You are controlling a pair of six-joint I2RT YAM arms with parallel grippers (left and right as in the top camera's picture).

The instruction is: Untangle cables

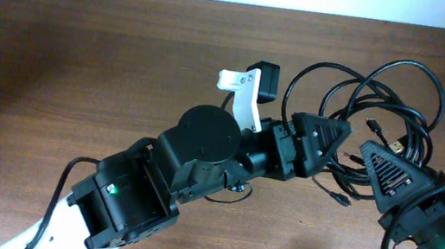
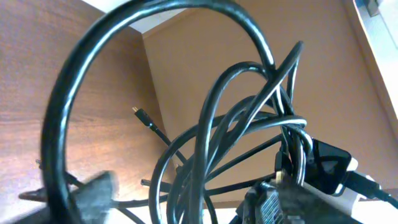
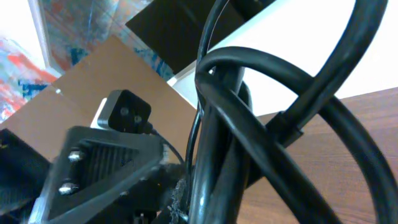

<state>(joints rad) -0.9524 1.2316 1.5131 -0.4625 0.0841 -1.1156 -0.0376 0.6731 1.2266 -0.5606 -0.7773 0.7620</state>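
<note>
One brown table [image 1: 84, 53] is seen, with two black arms over it: the left arm [image 1: 201, 152] and the right arm [image 1: 441, 243]. One tangled bunch of cables [image 1: 411, 134] is found at the right side of the table. The cables in it cannot be counted. The left gripper [image 1: 322, 141] is right at the bunch, and its jaws are apart. The right gripper [image 1: 383, 172] is clamped tight on some cables. Several small plugs are seen sticking out

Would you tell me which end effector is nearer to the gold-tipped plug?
Right. The right end effector sits beside the gold-tipped plug; the left end effector is across the cables.
</note>
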